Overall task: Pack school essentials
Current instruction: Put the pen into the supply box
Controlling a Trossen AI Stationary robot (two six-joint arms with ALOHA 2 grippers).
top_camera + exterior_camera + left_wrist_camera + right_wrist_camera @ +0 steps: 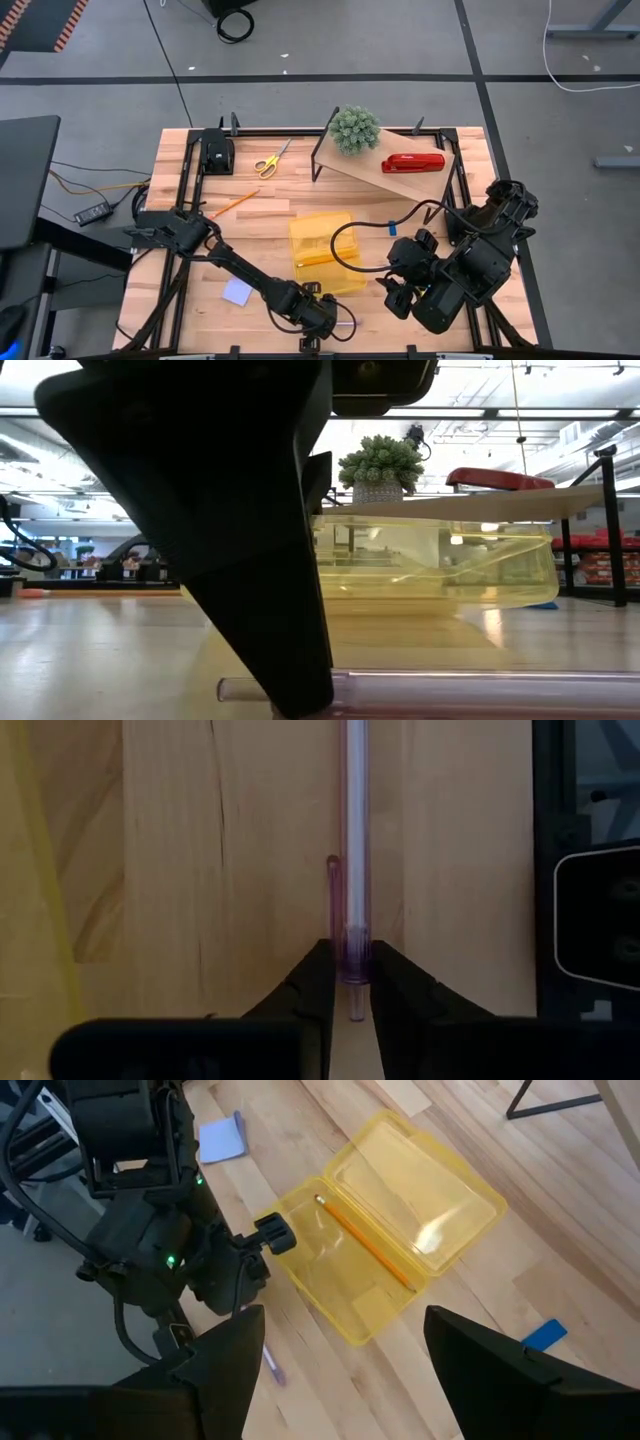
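Note:
My left gripper is down at the table's near edge, shut on the thin pink pen, which lies along that edge. The open yellow case lies mid-table and holds one orange pencil. My right gripper hangs open above the table, to the right of the case. Resting flat on the wood are the pale blue notepad, the small blue eraser, a second orange pencil and the yellow-handled scissors. No crayon box shows. My left gripper pinches the pink pen between its two fingers near the clip end. The fingers come from above, pointing down, and lie across the pen. A short stub of the pen sticks out past them. The pen lies level at the table top.
A wooden shelf at the far edge carries the round green plant and the red stapler. A black frame rims the table. A black cable loops over the case's right side. Bare wood lies between the case and the notepad.

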